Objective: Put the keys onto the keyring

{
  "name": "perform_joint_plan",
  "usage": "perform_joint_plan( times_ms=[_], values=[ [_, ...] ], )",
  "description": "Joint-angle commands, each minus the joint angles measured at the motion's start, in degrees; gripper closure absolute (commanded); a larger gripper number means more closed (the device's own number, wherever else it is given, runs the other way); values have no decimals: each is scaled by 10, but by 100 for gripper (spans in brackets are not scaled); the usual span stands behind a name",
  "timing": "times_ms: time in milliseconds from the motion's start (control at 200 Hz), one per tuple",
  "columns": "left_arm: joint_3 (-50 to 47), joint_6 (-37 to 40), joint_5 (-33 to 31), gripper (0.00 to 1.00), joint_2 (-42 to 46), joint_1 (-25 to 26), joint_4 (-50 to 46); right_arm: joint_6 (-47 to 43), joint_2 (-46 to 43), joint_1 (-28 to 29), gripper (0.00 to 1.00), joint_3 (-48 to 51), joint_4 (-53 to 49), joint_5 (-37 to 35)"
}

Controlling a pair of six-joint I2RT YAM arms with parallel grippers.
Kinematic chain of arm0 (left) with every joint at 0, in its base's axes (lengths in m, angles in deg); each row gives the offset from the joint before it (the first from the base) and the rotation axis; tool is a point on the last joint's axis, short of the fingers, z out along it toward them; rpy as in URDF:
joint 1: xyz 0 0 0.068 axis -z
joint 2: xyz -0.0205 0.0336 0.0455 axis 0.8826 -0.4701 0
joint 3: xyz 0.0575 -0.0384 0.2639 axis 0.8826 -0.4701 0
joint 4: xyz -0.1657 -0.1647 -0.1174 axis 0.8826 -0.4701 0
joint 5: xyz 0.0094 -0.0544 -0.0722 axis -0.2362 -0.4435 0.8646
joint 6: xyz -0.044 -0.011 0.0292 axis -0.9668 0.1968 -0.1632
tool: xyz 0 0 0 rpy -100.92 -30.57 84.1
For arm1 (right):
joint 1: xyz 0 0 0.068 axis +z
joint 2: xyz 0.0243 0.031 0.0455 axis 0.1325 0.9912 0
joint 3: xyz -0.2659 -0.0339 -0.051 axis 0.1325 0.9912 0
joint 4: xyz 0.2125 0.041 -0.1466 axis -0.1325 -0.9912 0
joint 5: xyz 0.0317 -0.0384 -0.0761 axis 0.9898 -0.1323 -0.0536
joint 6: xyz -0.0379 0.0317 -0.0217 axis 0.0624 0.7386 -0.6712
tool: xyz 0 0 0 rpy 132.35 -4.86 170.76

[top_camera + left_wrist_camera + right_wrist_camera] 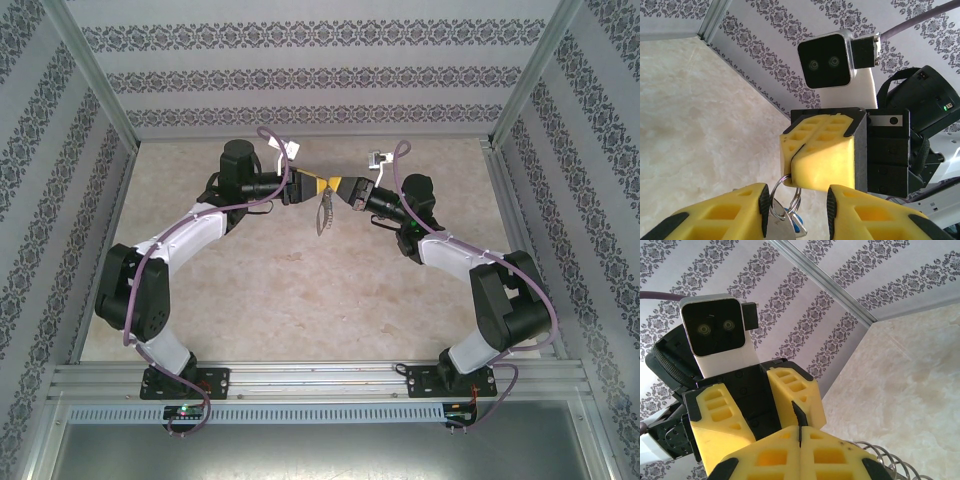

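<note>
Left gripper (pixel 795 212) spread, left wrist view; blue-headed key (pixel 799 226) sits between its fingers, just under keyring (pixel 783 182) wire. Right gripper (pixel 791 162) pressed together, pinching keyring. Right wrist: keyring's coiled edge beside closed tips, lower right. Top: grippers meet tip to tip above table (pixel 300 300), keyring dangling between.

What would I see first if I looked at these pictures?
Over the far middle of the table, the right fingers are pinched shut on the keyring, which dangles down. The left fingers face them, open, and in the left wrist view a key with a bright blue head shows in the gap between them.
</note>
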Motion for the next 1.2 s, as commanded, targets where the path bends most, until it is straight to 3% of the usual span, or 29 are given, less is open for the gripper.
perform_joint_plan(
  times_ms=[0,525,1194],
  values=[
    [10,15,-1,63,-2,-6,-1,-14,-10,-1,100,-8,29,9],
    [-28,-4,-55,62,28,-9,61,-15,-10,-2,100,-2,29,4],
    [-14,-45,19,65,-3,-6,94,-11,-11,1,100,-7,30,5]
  ],
)
